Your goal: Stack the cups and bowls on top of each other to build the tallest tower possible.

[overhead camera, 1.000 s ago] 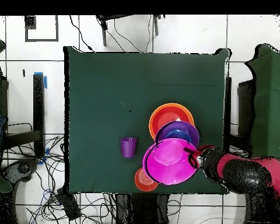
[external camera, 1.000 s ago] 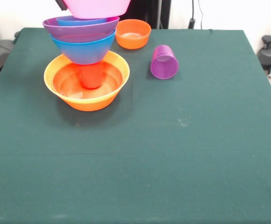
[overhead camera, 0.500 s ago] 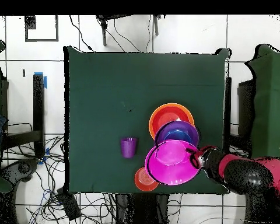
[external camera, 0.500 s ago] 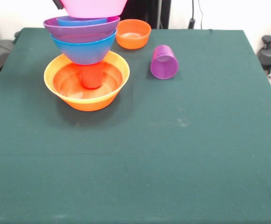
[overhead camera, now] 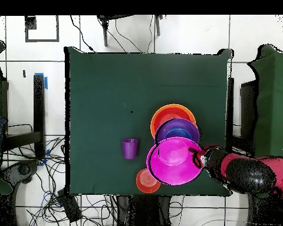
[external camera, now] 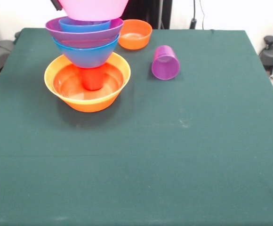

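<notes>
The tower stands at the table's far left in the front view. Its base is the large orange bowl (external camera: 87, 89), with a red cup (external camera: 92, 77) in it. The large blue bowl (external camera: 85, 52), the purple bowl (external camera: 84, 33) and the small blue bowl (external camera: 84, 23) sit above. My gripper (overhead camera: 197, 158) is shut on the rim of the large pink bowl (external camera: 94, 8) and holds it just above the tower. In the overhead view the pink bowl (overhead camera: 172, 160) overlaps the purple bowl (overhead camera: 177, 127). A purple cup (external camera: 165, 62) lies on its side. The light blue cup is out of view.
A small orange bowl (external camera: 134, 34) stands upright by the table's far edge, right of the tower. In the overhead view it (overhead camera: 145, 181) sits partly under the pink bowl. The green cloth table (external camera: 174, 155) stretches toward the near and right sides. My arm (overhead camera: 250, 175) reaches in over the table's side.
The pink bowl has shifted a little sideways over the tower. The small blue bowl under it shows more in the front view. The large blue, purple and small blue bowls have shifted slightly right in the front view; the rest has not moved.
</notes>
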`<state>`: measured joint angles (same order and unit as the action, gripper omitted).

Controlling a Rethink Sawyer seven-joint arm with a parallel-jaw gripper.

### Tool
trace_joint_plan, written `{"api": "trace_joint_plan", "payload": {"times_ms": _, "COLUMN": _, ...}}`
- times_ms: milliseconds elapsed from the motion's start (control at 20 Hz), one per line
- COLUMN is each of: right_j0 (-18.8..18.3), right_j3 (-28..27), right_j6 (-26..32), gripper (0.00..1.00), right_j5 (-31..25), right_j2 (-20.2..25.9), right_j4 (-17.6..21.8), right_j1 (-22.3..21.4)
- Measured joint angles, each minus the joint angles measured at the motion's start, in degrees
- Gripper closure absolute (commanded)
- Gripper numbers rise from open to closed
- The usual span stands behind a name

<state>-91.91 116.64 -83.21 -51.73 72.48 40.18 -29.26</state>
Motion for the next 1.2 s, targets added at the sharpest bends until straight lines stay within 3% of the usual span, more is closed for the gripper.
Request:
{"api": "trace_joint_plan", "payload": {"times_ms": 600, "right_j0": 1.4, "right_j3": -1.2, "right_j6": 0.0, "gripper": 1.00, "right_j5": -0.7, "right_j2": -0.8, "right_j4": -0.5, "right_j1": 0.0}}
{"api": "trace_joint_plan", "payload": {"times_ms": 1200, "right_j0": 3.4, "right_j3": -4.5, "right_j6": 0.0, "gripper": 1.00, "right_j5": -5.3, "right_j2": -1.7, "right_j4": -1.5, "right_j1": 0.0}}
